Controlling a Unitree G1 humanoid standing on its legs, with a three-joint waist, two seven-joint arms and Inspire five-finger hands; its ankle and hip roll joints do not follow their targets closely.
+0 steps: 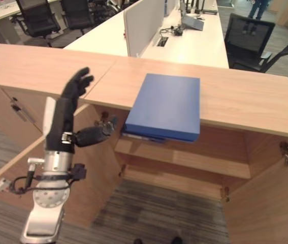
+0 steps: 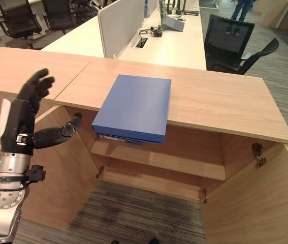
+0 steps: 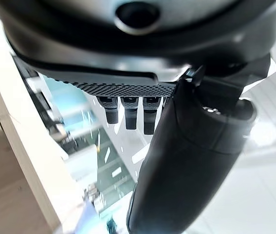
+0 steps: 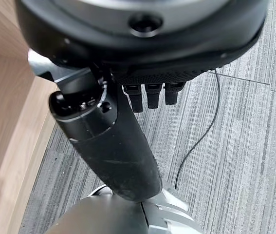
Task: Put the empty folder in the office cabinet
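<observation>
To the right of the raised left hand (image 1: 65,119), the blue folder (image 1: 165,105) lies on the cabinet (image 1: 245,104) top, overhanging its front edge above the open shelf (image 1: 184,161). Hand spread, empty. Right hand (image 4: 128,136) relaxed, over carpet. Risk: a one-sided nudge tips the folder off the edge.

Blue folder (image 2: 133,108) overhanging cabinet (image 2: 225,104) top, left hand (image 2: 24,118) raised, fingers spread

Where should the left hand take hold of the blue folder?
Probably the near edge of the blue folder: it lies flat on the cabinet top and overhangs the front lip. Bring the open left hand from the front-left, fingers on top, thumb under.
</observation>
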